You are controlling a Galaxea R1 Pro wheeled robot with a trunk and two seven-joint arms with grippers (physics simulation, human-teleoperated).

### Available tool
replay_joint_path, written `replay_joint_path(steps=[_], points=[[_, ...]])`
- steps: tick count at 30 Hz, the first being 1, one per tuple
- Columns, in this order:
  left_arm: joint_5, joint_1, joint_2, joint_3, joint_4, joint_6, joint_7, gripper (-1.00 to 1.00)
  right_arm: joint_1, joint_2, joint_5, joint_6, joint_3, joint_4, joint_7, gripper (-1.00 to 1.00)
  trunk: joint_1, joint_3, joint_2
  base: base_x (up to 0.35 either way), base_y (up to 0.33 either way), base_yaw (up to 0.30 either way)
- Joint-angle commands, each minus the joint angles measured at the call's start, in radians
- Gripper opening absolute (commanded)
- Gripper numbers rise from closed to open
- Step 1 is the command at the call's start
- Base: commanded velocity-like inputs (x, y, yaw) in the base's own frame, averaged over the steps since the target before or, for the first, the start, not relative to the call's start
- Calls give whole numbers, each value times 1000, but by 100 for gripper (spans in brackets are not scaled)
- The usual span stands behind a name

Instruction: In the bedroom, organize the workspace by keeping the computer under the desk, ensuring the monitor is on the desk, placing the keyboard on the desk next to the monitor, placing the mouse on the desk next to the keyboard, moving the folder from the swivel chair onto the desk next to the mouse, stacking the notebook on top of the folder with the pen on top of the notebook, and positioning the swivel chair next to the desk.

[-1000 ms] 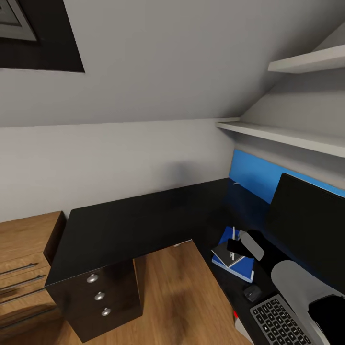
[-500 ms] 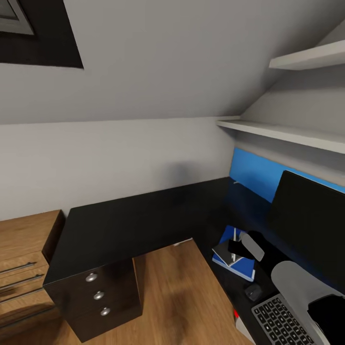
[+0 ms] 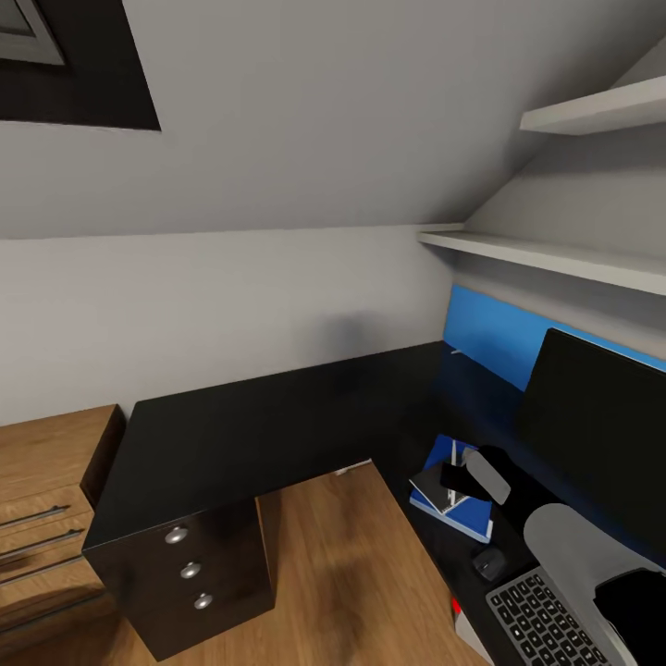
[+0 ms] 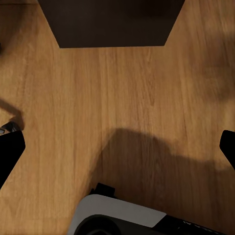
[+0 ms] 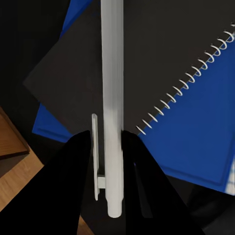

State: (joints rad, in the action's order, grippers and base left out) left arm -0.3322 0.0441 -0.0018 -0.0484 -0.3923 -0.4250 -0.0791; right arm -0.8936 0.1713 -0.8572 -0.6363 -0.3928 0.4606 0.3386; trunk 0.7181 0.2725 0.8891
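Almost nothing differs from half a second ago: right gripper point(image 5: 110, 142) still pinches the pen point(image 5: 112, 98) over the notebook point(image 5: 147, 63) on the folder point(image 5: 196, 147), lower right of the head view, so release looks next. Pen stands near upright in the head view point(image 3: 453, 450). Left gripper point(image 4: 117, 147) is spread wide above floor.
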Motion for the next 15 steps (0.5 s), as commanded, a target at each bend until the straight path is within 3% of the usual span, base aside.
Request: replay_joint_path(steps=[1, 15], points=[[-1, 0, 0, -5, -2, -1, -8, 100, -1, 1, -11, -2, -8, 2, 8, -100, 0, 1, 1, 0, 0, 0], [-1, 0, 1, -5, -2, -1, -8, 100, -1, 3, -10, 1, -7, -1, 8, -100, 0, 1, 1, 0, 0, 0]])
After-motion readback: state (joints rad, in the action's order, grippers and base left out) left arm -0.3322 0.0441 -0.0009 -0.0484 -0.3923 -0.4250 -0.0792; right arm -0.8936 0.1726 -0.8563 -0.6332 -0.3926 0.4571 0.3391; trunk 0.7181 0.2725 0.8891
